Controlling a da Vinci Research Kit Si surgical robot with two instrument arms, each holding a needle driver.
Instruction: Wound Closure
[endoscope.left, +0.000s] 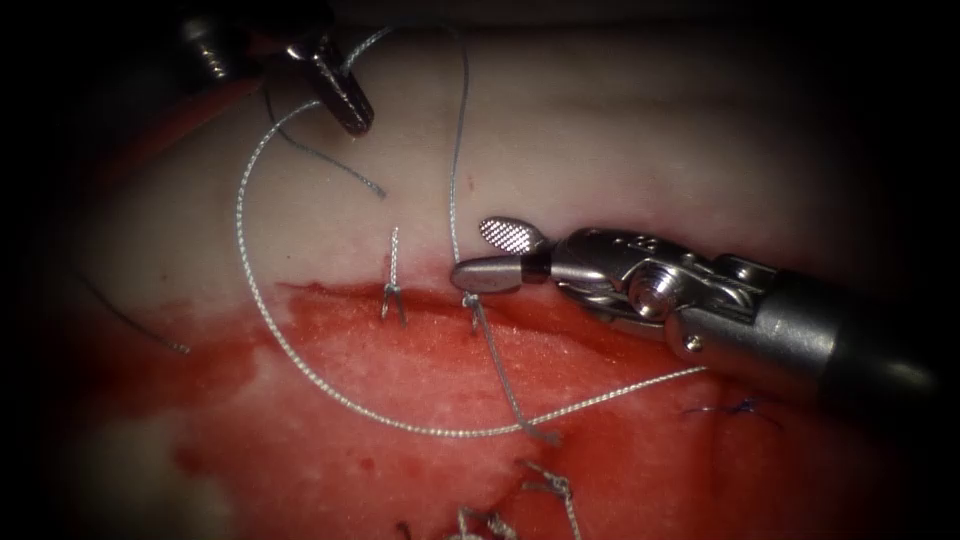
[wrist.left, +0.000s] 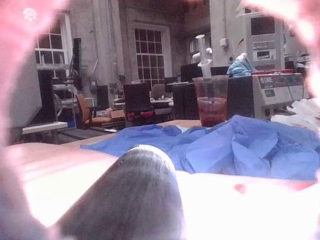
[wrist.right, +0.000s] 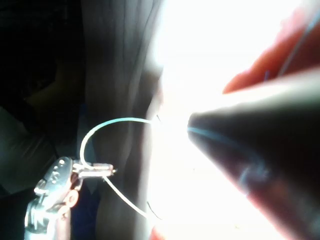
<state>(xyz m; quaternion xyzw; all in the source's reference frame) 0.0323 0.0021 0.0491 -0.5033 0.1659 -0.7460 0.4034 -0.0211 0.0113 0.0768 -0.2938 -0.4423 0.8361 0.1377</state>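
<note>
nearest me, on the red fluid (endoscope.left: 330, 350), lie the cut ends (endoscope.left: 545, 485) of older stitches. just beyond them the thread (endoscope.left: 450, 434) swings in a wide loop over the tissue (endoscope.left: 620, 160), from under the right tool's shaft round to the left and up to the far tool. past the loop the cut (endoscope.left: 330, 292) runs across the endoscope view, with a finished stitch (endoscope.left: 393, 290) on it and a knot (endoscope.left: 470, 300) a little to that stitch's right.

the relation that counts: the right tool (endoscope.left: 468, 252) sits just above and right of the knot, its long axis lying almost along the cut and pointing left. its jaws stand well apart and hold nothing. the thread's upright strand rises from the knot and passes just off the tips, across the tool's axis. this arm is far nearer the knot than the other.

farthest off, the left tool (endoscope.left: 355, 115) points down and right, well apart from the knot. its jaws look closed on the thread, though the endoscope is dim there; the right wrist view backs this, with strands leaving the tips both ways. i cannot tell where the needle is.

in the left wrist view, a cup (wrist.left: 211, 100) of red fluid with a syringe (wrist.left: 204, 57) stands behind blue drape (wrist.left: 225, 150). the label on the machine (wrist.left: 277, 85) is too blurred to read.
</note>
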